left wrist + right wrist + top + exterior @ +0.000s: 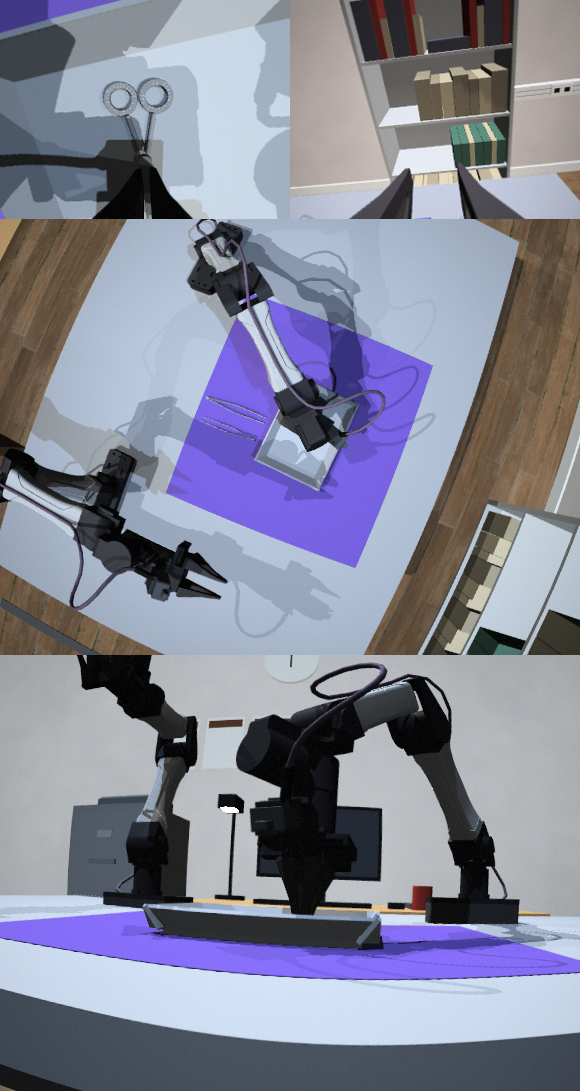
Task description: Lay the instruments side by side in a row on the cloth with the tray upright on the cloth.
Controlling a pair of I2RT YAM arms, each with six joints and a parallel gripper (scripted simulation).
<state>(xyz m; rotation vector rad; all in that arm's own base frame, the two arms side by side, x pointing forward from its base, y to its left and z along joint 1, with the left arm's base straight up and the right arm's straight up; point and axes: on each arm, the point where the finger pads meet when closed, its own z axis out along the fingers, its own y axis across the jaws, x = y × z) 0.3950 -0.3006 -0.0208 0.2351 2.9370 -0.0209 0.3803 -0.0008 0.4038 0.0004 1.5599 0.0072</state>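
Mid-frame in the top view, inside the tray [287,475] [260,927] [113,51], the left gripper [303,912] [146,175] seems clamped on the scissors [150,129]; lift straight up, wall-clear (the right gripper [224,589] [89,677] [434,173], fingers apart, can wait lower left).

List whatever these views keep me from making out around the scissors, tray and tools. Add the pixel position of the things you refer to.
- Blades of the scissors [151,131]: left wrist, behind the fingers of the left tool [303,912] [146,175]; whether they are gripped is unclear.
- Scissors from above: top, covered by the left arm.
- Inner floor of the tray [287,474] [265,927] [122,40]: exterior, behind its near wall.
- Whole right tool [224,590] [112,670] [434,173]: exterior, cut off by the upper edge.
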